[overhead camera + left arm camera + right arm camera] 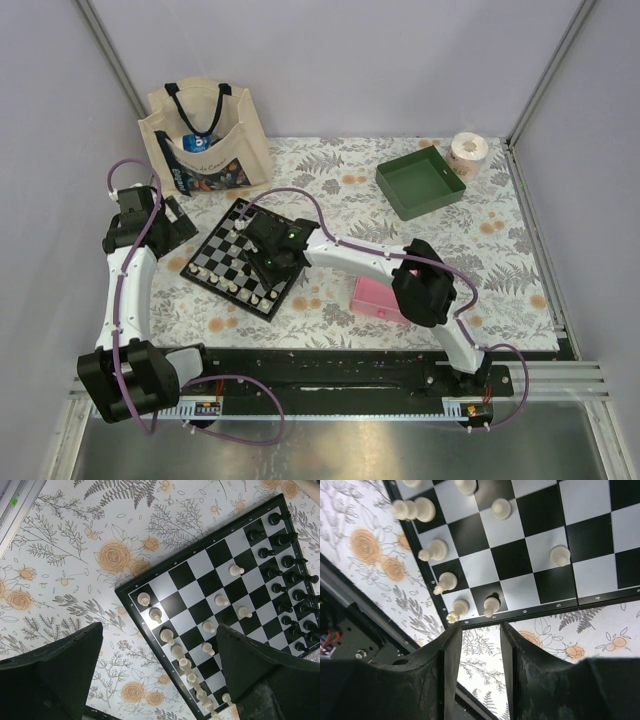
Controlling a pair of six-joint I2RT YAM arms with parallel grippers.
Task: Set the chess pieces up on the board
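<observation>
The white-and-black left arm (125, 290) stretches from its base toward twelve o'clock, its black two-finger left gripper (160, 627) spread wide, nothing between. The white-and-black right arm (360, 258) reaches toward ten o'clock; its black right gripper (480, 630) stands narrowly parted, empty.

A laboratory robot cell is shown. The table (500, 250) is enclosed by plain panels (350, 60) on aluminium posts (110, 60). The left arm (130, 290) and right arm (360, 258) are bolted to a metal rail (560, 380).

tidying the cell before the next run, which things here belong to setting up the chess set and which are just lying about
For the job: chess pieces, board.
Just lying about: tote bag, green tray, pink tray, pale roll.
</observation>
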